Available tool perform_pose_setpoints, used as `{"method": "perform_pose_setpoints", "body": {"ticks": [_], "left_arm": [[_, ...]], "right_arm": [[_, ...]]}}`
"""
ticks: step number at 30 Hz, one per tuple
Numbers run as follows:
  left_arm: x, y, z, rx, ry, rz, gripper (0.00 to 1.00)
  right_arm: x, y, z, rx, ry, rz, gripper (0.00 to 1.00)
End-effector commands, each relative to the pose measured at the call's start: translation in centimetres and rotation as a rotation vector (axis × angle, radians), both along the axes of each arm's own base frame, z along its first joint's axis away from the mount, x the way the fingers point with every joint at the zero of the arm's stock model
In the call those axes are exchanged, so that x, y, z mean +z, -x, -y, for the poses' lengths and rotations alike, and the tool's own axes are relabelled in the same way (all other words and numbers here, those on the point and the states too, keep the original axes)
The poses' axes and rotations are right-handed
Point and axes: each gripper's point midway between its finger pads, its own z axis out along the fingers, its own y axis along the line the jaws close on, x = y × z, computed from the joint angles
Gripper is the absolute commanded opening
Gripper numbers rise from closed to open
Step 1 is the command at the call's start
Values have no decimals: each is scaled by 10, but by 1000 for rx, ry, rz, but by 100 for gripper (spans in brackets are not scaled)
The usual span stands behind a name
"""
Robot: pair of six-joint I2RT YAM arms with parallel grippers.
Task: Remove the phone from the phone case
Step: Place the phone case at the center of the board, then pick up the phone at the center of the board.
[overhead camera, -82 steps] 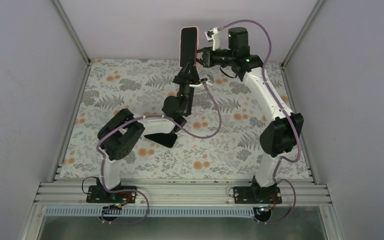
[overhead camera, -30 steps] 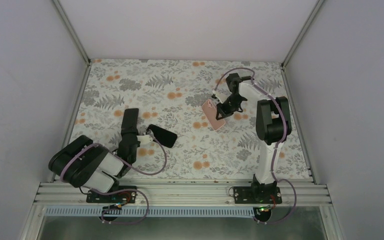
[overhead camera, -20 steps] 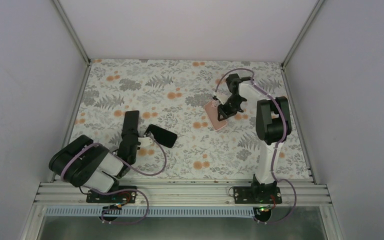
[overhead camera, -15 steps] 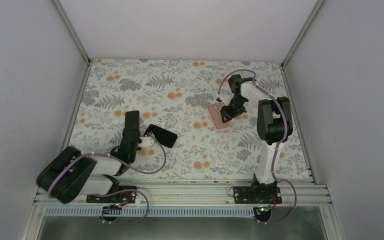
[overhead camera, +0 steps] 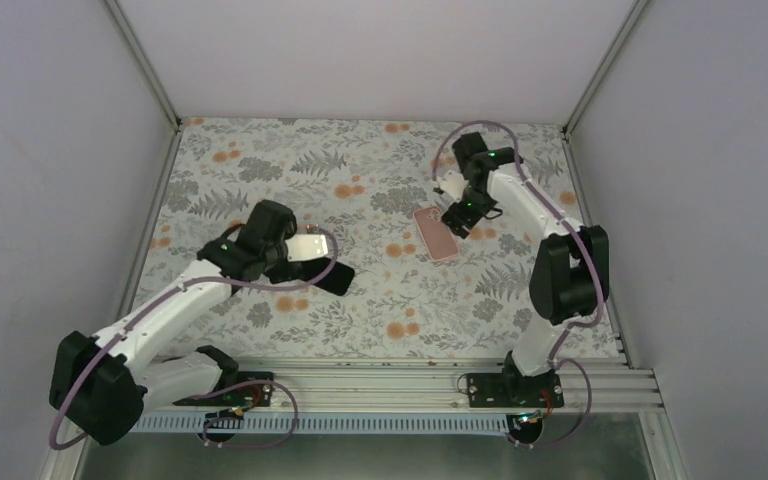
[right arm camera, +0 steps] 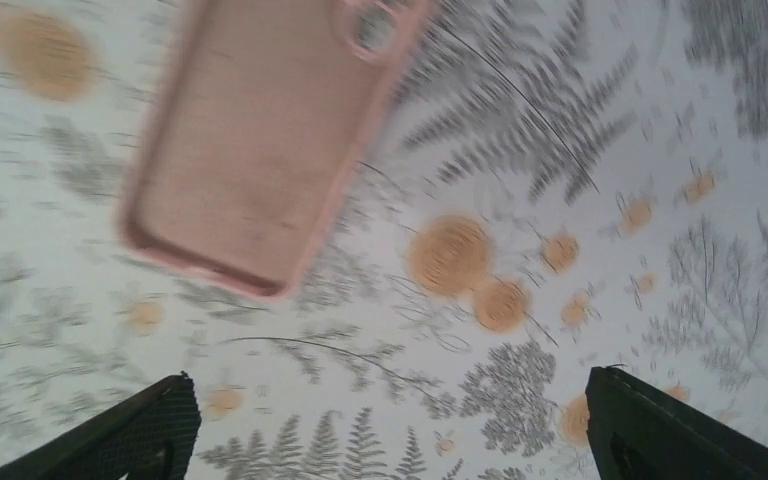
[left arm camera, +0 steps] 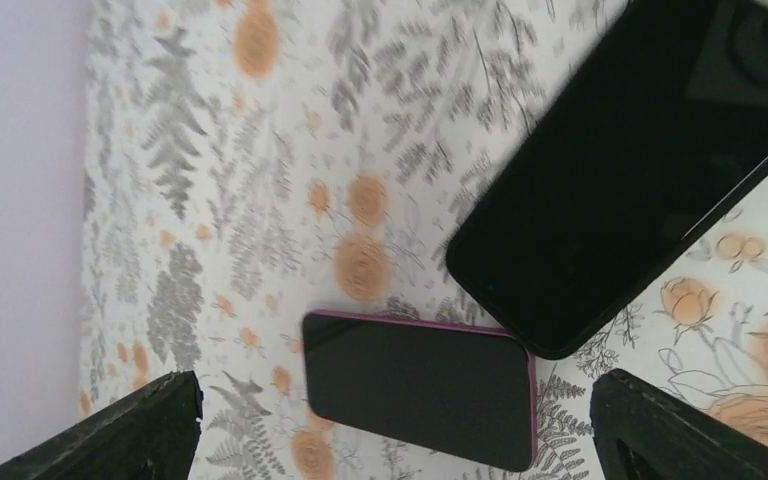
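With left claw (left arm camera: 395, 388) and right claw (right arm camera: 390, 388) both spread empty, we judge a low sweep could knock the black phone (left arm camera: 630, 160) or pink phone case (right arm camera: 260, 140).

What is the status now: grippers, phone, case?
Left gripper open, right gripper open, both empty. Phone flat on table, out of pink case. Larger black device close beside phone.
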Motion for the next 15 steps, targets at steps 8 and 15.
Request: {"method": "perform_pose_setpoints", "body": {"ticks": [8, 15], "left_arm": [[224, -16, -18, 116, 494, 110, 100], [287, -52, -62, 332, 683, 182, 100]], "right_arm": [[8, 84, -185, 458, -194, -39, 100], [-21, 115, -272, 587, -218, -82, 100]]}}
